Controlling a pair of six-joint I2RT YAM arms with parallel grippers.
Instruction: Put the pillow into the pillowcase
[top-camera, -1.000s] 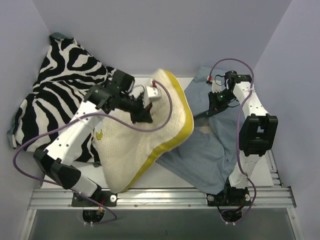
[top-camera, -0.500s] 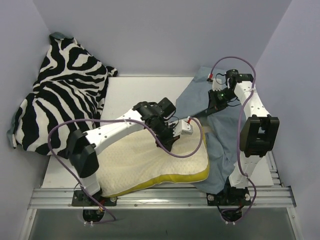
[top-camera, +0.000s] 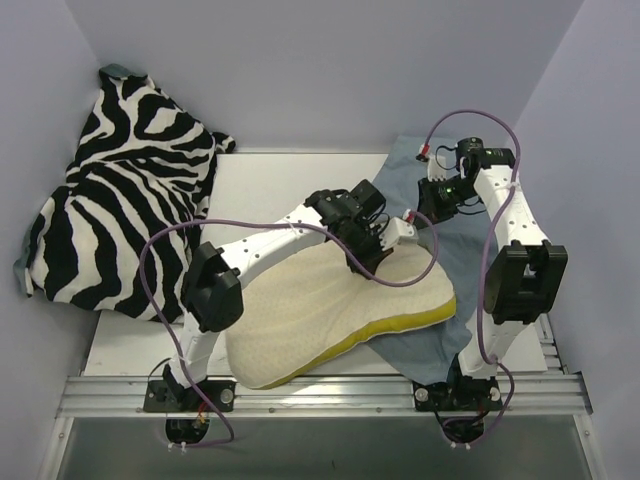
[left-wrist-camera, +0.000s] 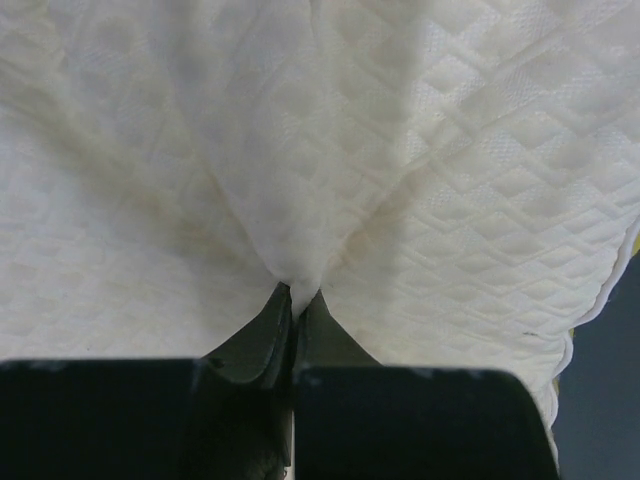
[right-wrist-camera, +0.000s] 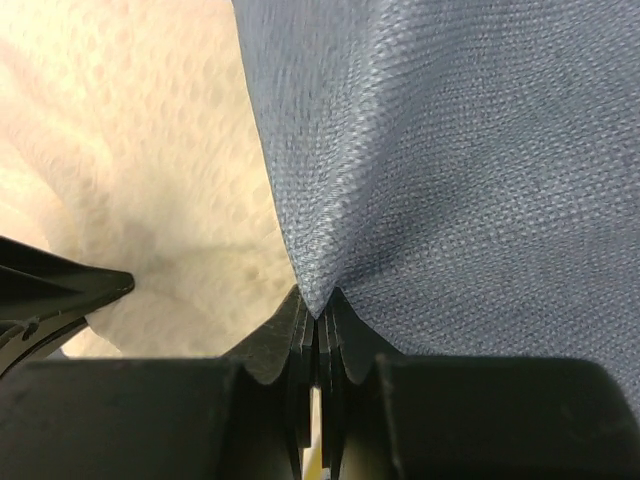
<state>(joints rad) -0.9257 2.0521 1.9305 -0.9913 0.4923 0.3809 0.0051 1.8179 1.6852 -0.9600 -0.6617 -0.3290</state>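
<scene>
The cream pillow (top-camera: 330, 310) with its yellow edge lies across the table's near middle, its right end over the grey-blue pillowcase (top-camera: 455, 245). My left gripper (top-camera: 372, 262) is shut on a pinch of the pillow's bumpy cloth (left-wrist-camera: 300, 200) near its far right part; the gripper (left-wrist-camera: 296, 298) shows shut in the left wrist view. My right gripper (top-camera: 432, 205) is shut on a fold of the pillowcase (right-wrist-camera: 470, 170) and holds it up off the table at the back right; its jaws (right-wrist-camera: 318, 312) stand closed. The pillow (right-wrist-camera: 130, 170) shows left of that fold.
A black-and-white zebra-print cloth (top-camera: 120, 200) is heaped at the back left against the wall. The white tabletop (top-camera: 280, 180) shows between it and the pillowcase. Purple walls stand on three sides. A metal rail (top-camera: 320, 395) runs along the near edge.
My left arm has swung the pillow from the left middle to the right, onto the pillowcase. My right gripper has lifted the pillowcase fold a little.
</scene>
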